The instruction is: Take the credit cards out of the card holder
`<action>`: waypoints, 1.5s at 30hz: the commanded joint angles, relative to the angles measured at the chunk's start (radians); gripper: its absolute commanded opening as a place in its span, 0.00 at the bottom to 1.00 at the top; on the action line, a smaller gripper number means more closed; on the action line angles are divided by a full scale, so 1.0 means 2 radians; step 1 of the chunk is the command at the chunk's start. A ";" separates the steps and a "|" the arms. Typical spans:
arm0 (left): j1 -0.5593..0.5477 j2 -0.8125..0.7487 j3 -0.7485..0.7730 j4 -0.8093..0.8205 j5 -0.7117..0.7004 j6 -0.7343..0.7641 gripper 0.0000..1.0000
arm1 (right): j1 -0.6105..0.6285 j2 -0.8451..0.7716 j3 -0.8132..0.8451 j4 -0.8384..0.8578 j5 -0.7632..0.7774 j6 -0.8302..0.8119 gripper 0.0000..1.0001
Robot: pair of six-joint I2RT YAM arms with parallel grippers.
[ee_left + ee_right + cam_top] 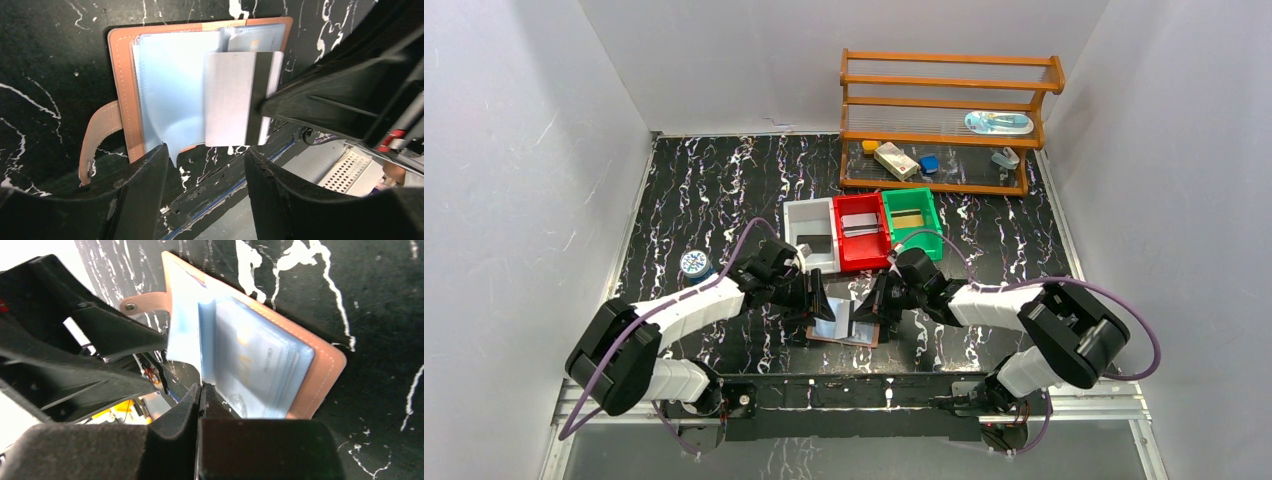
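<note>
The card holder (824, 330) lies open on the dark marbled table between my two grippers, tan leather (120, 75) with light blue pockets (260, 360). A pale credit card (230, 97) with a dark stripe stands up from its middle. My right gripper (201, 386) is shut on that card's edge, coming in from the right (872, 305). My left gripper (205, 150) hovers at the card holder's left side, open, with nothing between its fingers. Another card (250, 40) sits in a pocket. The strap tab (95, 135) curls off to the side.
Behind the card holder stand a white bin (812, 235), a red bin (862, 232) and a green bin (912, 220) in a row. A wooden rack (944, 120) with small items is at the back right. A small round blue object (694, 264) lies at the left.
</note>
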 commanded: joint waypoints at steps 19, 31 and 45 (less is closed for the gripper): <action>-0.002 -0.058 0.042 -0.002 -0.041 -0.010 0.64 | -0.002 0.036 0.008 0.001 0.003 0.006 0.09; -0.009 0.064 0.025 0.080 0.055 -0.007 0.36 | -0.002 0.038 -0.003 0.027 0.002 0.018 0.10; -0.023 0.113 -0.011 0.062 0.005 -0.008 0.22 | -0.002 0.042 -0.010 0.050 -0.002 0.031 0.17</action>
